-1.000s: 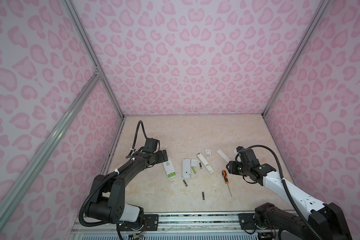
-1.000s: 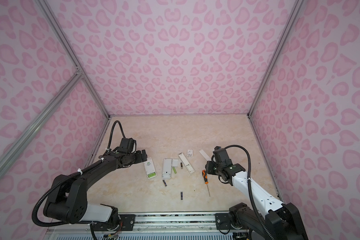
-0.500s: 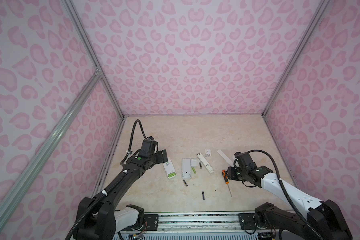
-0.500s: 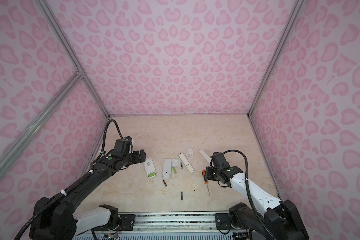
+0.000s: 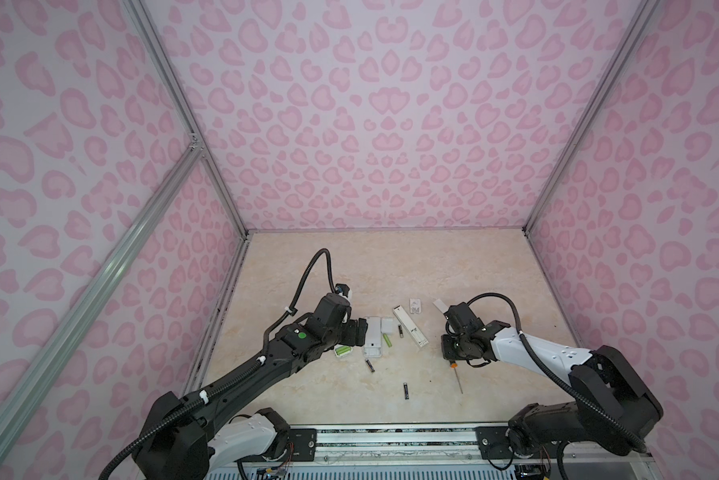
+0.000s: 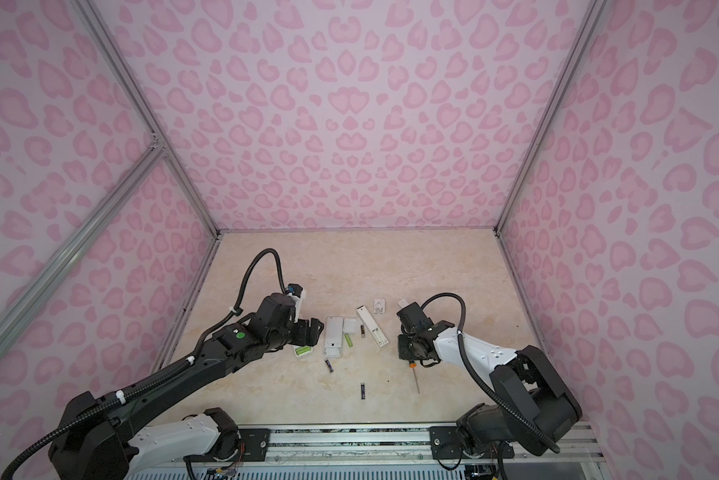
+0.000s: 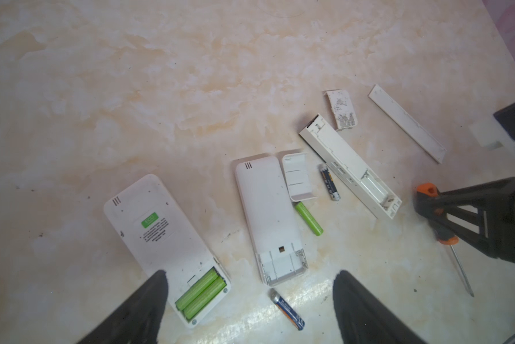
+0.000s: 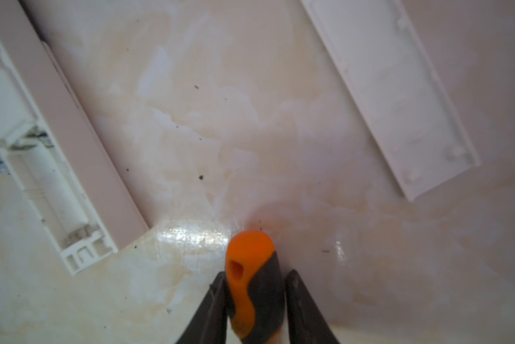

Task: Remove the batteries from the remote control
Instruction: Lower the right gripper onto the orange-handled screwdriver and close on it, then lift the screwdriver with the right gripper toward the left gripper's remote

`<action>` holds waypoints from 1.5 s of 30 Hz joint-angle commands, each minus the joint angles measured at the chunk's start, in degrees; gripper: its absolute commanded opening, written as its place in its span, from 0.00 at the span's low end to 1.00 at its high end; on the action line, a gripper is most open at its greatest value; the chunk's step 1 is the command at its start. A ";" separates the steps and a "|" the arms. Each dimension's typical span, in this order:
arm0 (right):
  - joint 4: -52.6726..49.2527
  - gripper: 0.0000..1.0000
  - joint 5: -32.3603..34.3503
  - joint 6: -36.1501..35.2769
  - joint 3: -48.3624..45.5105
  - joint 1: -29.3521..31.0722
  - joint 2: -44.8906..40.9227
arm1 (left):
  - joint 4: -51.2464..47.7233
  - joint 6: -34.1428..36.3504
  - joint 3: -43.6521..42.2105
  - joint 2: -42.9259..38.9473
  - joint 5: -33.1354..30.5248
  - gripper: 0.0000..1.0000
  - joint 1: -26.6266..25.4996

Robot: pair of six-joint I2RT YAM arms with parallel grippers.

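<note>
Right wrist view: right gripper (image 8: 256,273) narrowly closed around screwdriver (image 8: 249,250) handle

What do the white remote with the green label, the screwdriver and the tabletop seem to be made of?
The remote: probably matte moulded plastic, thin-walled at its open compartment.
The screwdriver: the handle looks like orange hard plastic with a black, possibly rubbery grip; its shaft looks like thin metal.
The tabletop: glossy and marble-patterned, perhaps laminate or stone; it shows glare.
</note>
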 commanded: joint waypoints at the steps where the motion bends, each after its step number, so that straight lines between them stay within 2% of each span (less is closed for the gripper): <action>1: -0.46 0.18 -1.08 2.58 -1.48 0.09 -0.10 | 4.57 -0.47 -1.46 -1.47 -6.12 0.89 -3.60; 4: 1.14 0.08 -0.67 5.20 -2.71 -0.19 -3.69 | 9.14 0.85 -3.45 -2.98 -7.10 0.89 -7.40; 7: 2.97 0.03 0.74 7.83 -4.39 -0.44 -10.06 | 12.36 2.34 -4.01 -2.95 -5.75 0.91 -10.13; 13: 9.00 0.00 4.04 13.54 -9.20 -0.53 -26.27 | 15.87 0.91 -2.66 -3.46 -1.90 0.92 -13.42; 17: 14.32 0.00 5.19 13.72 -9.40 -0.52 -32.70 | 19.60 0.40 -2.77 -4.90 2.60 0.91 -13.63; 22: 22.52 0.00 0.14 12.24 -8.06 -0.52 -33.99 | 24.46 4.11 -2.93 -4.64 8.69 0.86 -13.61; 26: 28.61 0.00 -3.90 12.88 -6.01 -0.53 -31.81 | 27.46 4.63 -1.83 -2.00 12.23 0.83 -13.63; 34: 25.53 0.00 -7.67 13.29 1.91 -0.45 -25.08 | 29.62 3.01 4.35 9.76 16.19 0.72 -13.63; 41: 29.89 0.00 -8.70 16.09 -0.53 -0.37 -26.59 | 32.62 1.07 9.30 16.22 21.92 0.57 -13.63; 45: 29.76 0.00 -8.82 16.57 -0.68 -0.40 -27.03 | 33.25 0.00 10.16 18.64 23.49 0.53 -13.63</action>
